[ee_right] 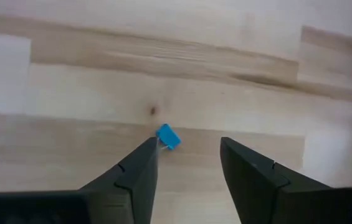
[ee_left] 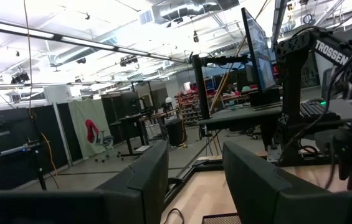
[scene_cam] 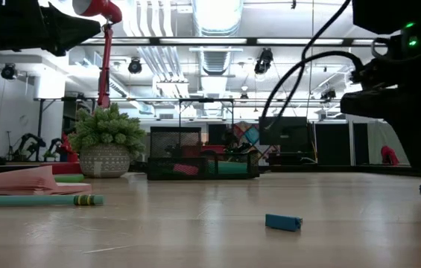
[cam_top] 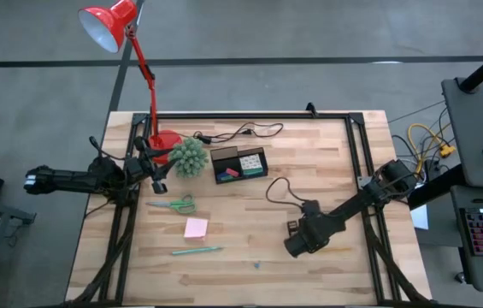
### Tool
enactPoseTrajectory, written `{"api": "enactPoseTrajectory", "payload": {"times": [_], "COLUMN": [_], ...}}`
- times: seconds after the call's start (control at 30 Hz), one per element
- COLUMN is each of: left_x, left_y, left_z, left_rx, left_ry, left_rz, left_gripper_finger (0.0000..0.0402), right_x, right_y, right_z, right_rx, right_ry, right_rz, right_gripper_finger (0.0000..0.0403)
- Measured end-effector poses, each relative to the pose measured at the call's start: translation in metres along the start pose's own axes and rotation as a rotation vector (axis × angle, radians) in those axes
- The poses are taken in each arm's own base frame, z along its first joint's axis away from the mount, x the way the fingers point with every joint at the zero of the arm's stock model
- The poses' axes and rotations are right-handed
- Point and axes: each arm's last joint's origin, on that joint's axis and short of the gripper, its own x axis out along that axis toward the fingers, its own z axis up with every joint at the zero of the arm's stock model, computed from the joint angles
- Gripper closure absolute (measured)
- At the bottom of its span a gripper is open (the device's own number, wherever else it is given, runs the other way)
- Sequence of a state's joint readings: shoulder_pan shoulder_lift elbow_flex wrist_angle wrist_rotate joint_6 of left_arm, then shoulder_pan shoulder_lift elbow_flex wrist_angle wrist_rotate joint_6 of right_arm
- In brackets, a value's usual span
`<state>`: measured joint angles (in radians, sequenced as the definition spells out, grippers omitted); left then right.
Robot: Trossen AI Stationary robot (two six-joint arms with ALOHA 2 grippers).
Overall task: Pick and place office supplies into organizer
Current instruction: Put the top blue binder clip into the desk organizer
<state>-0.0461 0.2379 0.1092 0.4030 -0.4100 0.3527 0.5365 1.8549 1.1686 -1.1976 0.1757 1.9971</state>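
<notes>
Right end effector (ee_right: 188, 162) hangs spread over a small blue bit (ee_right: 168, 137) lying on the bare surface (ee_right: 225, 93) just beyond its fingertips, so the pick is yet to be made; next it should shift slightly forward, descend and pinch.

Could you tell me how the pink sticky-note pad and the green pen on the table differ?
The pink sticky-note pad is a flat square, while the green pen is long and slim. The pad is pink; the pen is green. The pad lies nearer the organizer, and the pen lies closer to the table's front edge, just beyond the pad. Both rest loose on the wooden table, outside the organizer, with neither gripper on them.
</notes>
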Motion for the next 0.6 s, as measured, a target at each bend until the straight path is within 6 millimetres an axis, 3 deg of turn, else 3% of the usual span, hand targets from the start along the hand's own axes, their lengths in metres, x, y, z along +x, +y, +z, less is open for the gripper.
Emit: {"api": "enactPoseTrajectory", "payload": {"times": [0.37,0.6], "left_x": [0.0,0.0], "left_y": [0.0,0.0], "left_z": [0.0,0.0], "left_rx": [-0.001,-0.001], "left_ry": [0.0,0.0], "left_rz": [0.0,0.0], "left_gripper_finger": [0.0262,0.0262], "right_x": [0.014,0.013], "right_y": [-0.003,-0.002], "right_z": [0.0,-0.002], "right_rx": [0.202,0.344], "right_ry": [-0.099,-0.1], "right_rz": [0.03,0.064], "right_gripper_finger": [0.0241,0.0242]}}
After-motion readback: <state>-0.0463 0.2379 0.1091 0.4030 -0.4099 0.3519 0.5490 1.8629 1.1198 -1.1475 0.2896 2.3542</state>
